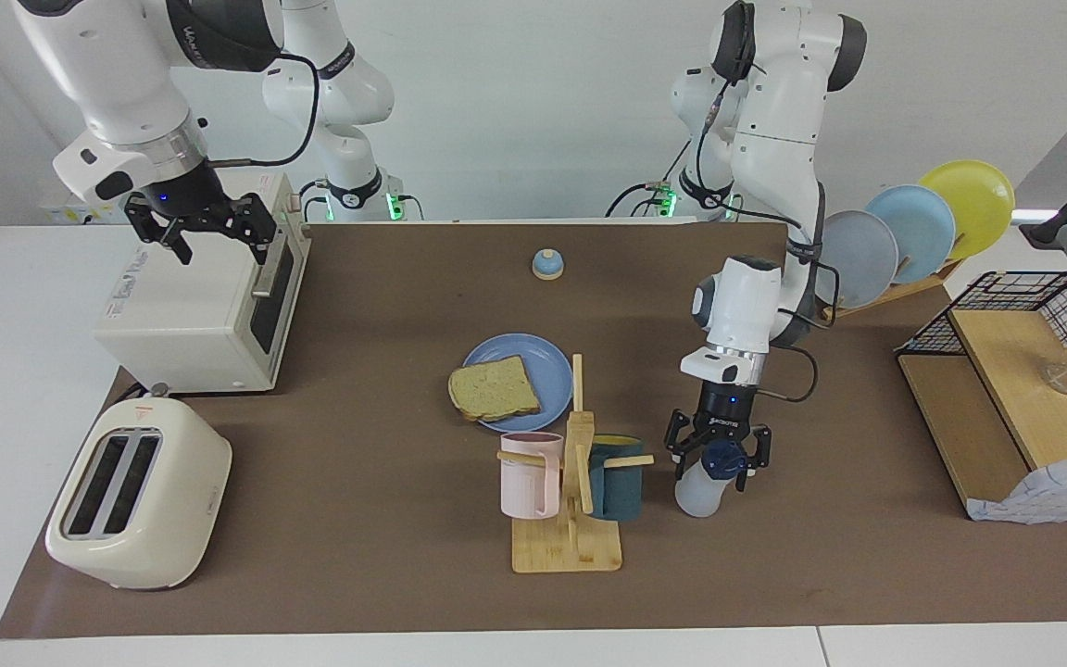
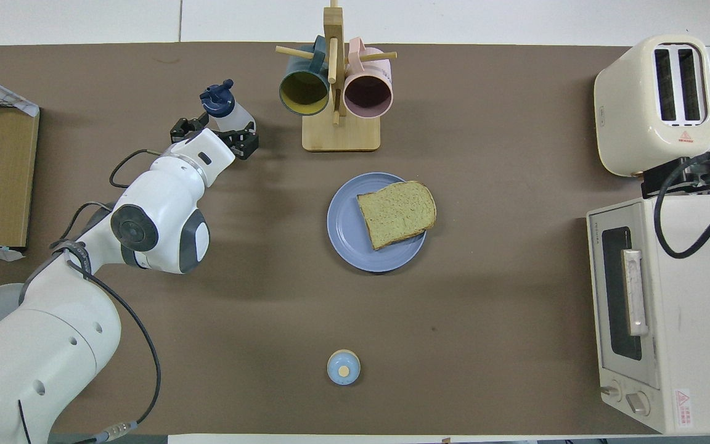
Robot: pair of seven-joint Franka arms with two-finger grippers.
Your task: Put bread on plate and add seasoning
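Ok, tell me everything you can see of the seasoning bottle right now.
The seasoning bottle is small, of translucent white plastic by its look, with a dark navy nozzle cap. It stands on the brown table mat, beside the wooden mug rack toward the left arm's end of the table, farther from the robots than the plate. The left gripper sits around its body, jaws spread to either side; whether they touch it I cannot tell.
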